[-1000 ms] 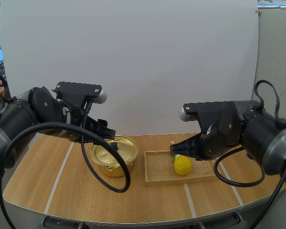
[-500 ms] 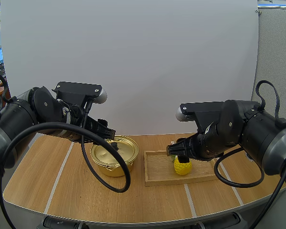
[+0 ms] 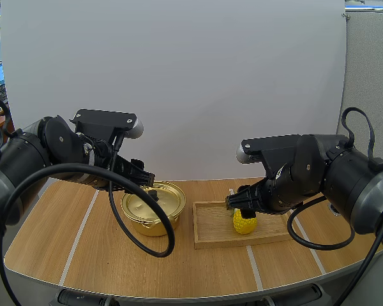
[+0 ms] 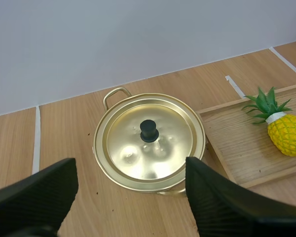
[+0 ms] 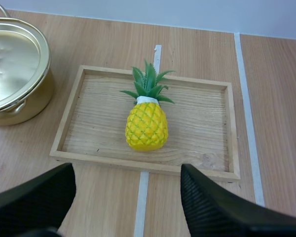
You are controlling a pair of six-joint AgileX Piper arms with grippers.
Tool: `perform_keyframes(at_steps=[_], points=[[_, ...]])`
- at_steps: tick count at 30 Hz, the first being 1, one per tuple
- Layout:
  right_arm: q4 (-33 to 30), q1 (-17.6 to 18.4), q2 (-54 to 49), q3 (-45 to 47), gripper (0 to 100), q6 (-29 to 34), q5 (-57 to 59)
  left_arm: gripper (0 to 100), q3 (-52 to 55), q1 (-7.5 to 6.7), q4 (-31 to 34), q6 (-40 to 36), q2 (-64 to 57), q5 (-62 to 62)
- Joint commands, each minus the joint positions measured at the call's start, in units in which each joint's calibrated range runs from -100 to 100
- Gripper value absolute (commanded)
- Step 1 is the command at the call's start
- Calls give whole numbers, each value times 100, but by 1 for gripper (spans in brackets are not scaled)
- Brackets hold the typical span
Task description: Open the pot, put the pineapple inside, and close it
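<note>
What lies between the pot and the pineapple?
A strip of bare table, then the tray rim and bare tray floor, seen in the right wrist view.

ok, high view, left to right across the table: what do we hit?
Pot → tray, with the pineapple lying in it.

No legible text or markings.
</note>
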Motion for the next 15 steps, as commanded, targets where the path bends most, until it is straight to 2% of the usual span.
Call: perform_keyframes(at_steps=[1, 8, 10, 15], points=[[-36, -26, -39, -43, 100, -29, -57, 100, -30, 6, -67, 20, 9, -58], [-36, -26, -39, -43, 100, -29, -57, 100, -30, 6, -67, 20, 9, -58], [-36, -26, -39, -43, 100, -29, -57, 100, -30, 6, -84, 27, 15, -552], [-36, -26, -39, -43, 100, -29, -57, 100, -30, 6, 622, 101, 15, -713]])
